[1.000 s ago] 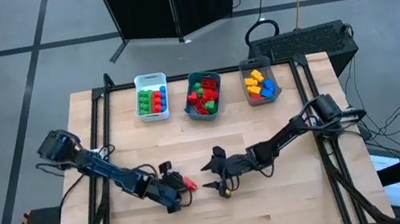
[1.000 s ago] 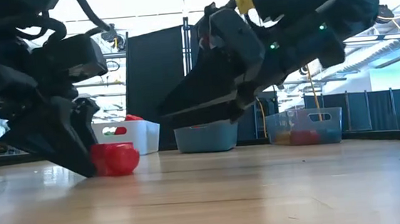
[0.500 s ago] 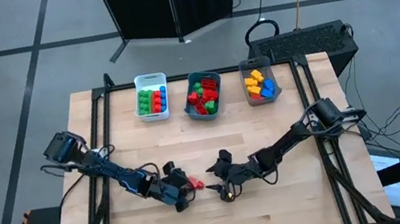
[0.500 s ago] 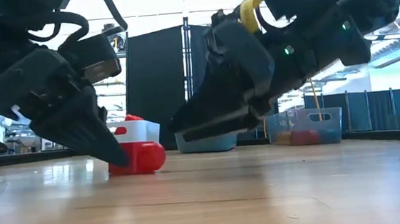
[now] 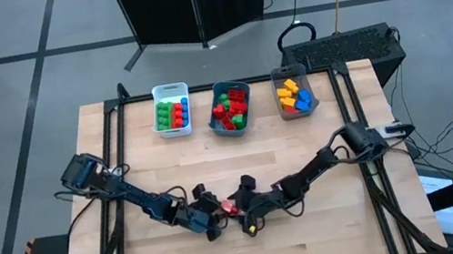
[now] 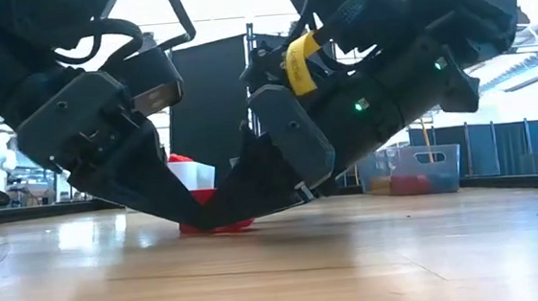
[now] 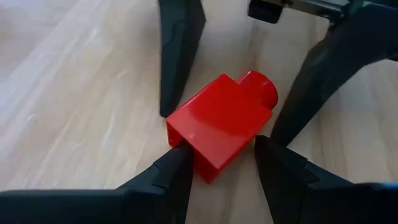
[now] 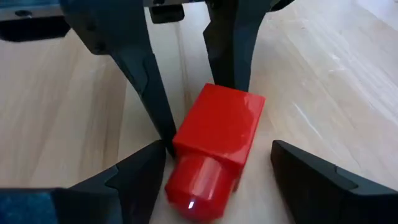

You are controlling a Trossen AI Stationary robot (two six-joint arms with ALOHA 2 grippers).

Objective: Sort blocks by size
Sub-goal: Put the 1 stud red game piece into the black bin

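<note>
Red block [image 7: 221, 124] clamped in left fingers [image 7: 171, 171], right fingers [image 8: 314, 180] wide, low view mostly hiding it.

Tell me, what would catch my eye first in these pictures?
Probably the two dark grippers meeting near the table's middle over one red block: the left gripper pinches it while the right gripper straddles it, fingers wide. Behind them, three bins of coloured blocks line the far edge.

left end effector [image 5: 211, 212]: clamped, low | right end effector [image 5: 239, 214]: spread, low
</note>
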